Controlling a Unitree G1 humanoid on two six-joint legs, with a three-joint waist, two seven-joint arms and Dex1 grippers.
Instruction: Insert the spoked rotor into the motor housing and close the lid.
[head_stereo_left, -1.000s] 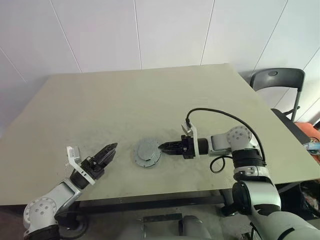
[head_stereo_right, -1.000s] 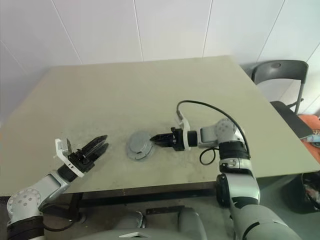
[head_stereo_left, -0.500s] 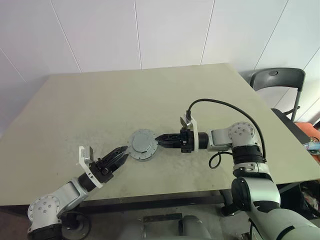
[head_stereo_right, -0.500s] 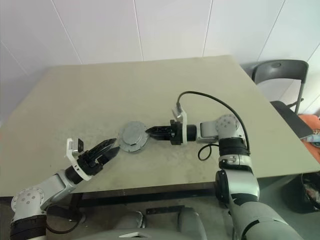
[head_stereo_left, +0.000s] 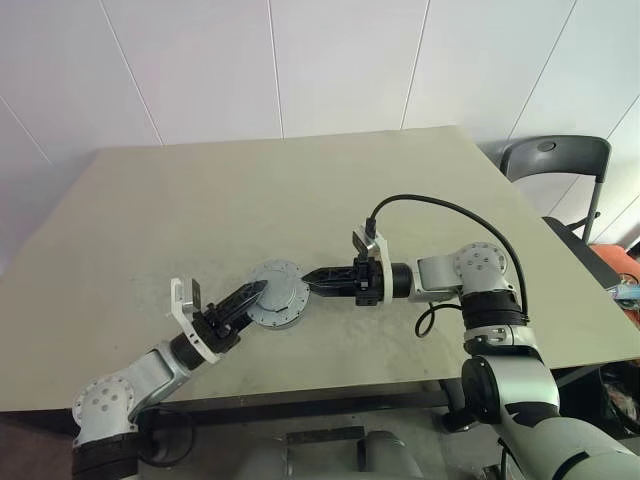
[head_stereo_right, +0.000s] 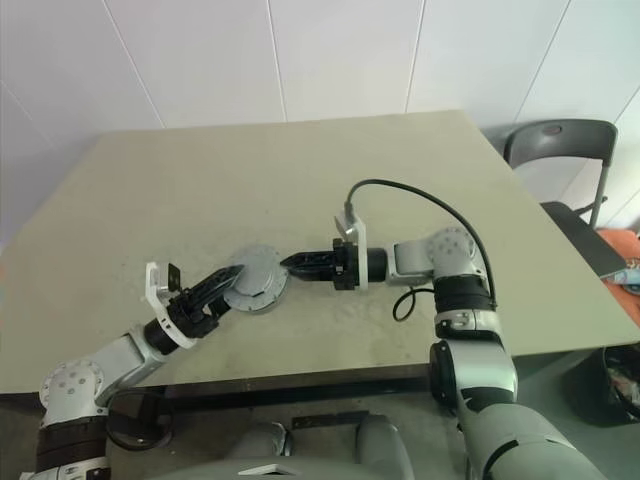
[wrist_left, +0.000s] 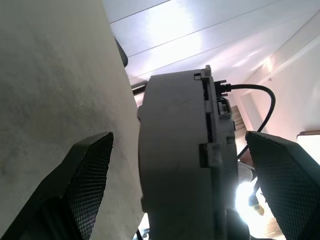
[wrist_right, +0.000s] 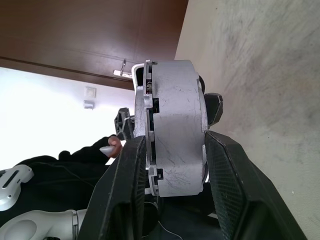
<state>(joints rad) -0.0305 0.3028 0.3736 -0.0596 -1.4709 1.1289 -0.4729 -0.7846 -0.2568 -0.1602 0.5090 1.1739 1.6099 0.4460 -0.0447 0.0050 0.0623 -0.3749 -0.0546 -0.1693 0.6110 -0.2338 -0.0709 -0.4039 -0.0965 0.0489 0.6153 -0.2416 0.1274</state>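
Observation:
The motor housing is a thick grey round body held roughly flat a little above the table, tilted. The lid, a thin grey plate with tabs, lies flat against one of its faces. The spoked rotor is hidden. My right gripper is shut on the housing's rim from the right, with its fingers against both faces. My left gripper stands open at the housing's left side. Its fingertips straddle the body without touching it.
The beige table stretches away behind the arms. A black cable loops over my right wrist. A dark chair stands past the table's right corner. A person's hand in a dark sleeve shows in the right wrist view.
My right gripper has lifted the housing off the table and carried it leftward. My left gripper has moved right and up until its open fingers straddle the housing.

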